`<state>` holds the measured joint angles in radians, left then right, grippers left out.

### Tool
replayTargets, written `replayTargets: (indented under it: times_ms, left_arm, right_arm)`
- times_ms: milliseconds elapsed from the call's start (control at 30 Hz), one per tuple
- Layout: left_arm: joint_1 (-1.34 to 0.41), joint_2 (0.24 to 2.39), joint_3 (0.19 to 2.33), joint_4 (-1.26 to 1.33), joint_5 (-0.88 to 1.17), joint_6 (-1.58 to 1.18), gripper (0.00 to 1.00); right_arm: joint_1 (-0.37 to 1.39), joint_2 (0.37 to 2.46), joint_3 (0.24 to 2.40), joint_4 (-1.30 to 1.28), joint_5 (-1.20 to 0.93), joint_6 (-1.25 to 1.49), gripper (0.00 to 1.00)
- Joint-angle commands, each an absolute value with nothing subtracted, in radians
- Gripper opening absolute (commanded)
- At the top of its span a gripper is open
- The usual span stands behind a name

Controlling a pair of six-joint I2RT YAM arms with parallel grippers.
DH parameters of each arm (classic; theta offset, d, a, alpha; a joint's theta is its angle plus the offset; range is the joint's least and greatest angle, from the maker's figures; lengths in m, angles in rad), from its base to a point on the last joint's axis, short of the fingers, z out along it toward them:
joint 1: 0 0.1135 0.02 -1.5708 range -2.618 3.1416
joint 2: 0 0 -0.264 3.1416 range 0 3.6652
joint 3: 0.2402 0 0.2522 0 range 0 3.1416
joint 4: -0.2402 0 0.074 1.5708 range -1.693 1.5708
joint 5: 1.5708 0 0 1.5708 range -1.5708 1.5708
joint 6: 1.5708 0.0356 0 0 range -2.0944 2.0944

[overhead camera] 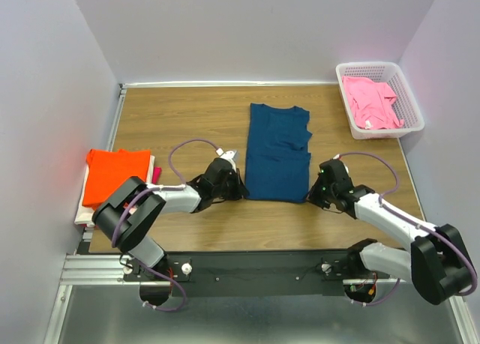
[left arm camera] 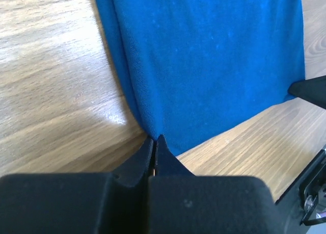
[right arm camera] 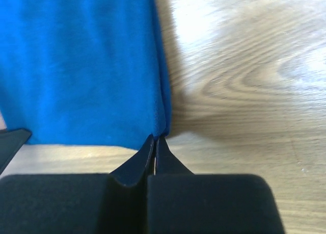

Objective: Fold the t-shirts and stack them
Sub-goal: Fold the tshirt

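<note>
A dark blue t-shirt [overhead camera: 277,153] lies on the table, folded into a long strip with its neck at the far end. My left gripper [overhead camera: 238,186] is shut on its near left corner, as the left wrist view shows [left arm camera: 155,138]. My right gripper [overhead camera: 313,192] is shut on its near right corner [right arm camera: 155,137]. The cloth [left arm camera: 204,60] lies flat on the wood beyond both jaws. An orange t-shirt [overhead camera: 112,175] tops a folded stack at the left edge, with white [overhead camera: 81,213] and magenta [overhead camera: 157,173] showing beneath. A pink t-shirt [overhead camera: 371,100] lies crumpled in the basket.
The white lattice basket [overhead camera: 367,64] stands at the far right corner. Walls close the table on the left, back and right. Bare wood [overhead camera: 172,119] lies between the stack and the blue shirt.
</note>
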<state>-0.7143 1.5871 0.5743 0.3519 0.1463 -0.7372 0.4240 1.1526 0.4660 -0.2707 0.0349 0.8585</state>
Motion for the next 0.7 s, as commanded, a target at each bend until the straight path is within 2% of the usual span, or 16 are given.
replayTargets:
  times_ms: [0, 233, 467, 667]
  left_arm:
    - [-0.716, 1.488, 0.569, 0.292, 0.163, -0.727, 0.0]
    - [-0.719, 1.251, 0.483, 0.216, 0.189, -0.768, 0.0]
    - [-0.742, 0.945, 0.442, 0.002, 0.183, -0.81, 0.0]
    - [-0.759, 0.741, 0.46, -0.178, 0.176, -0.847, 0.0]
  right_arm:
    - [0.42, 1.053, 0.505, -0.342, -0.029, 0.805, 0.01]
    - [0.42, 0.864, 0.493, -0.515, -0.1, 0.799, 0.0]
    - [0.422, 0.603, 0.483, -0.719, -0.201, 0.831, 0.0]
    - [0.422, 0.537, 0.589, -0.825, -0.235, 0.831, 0.0]
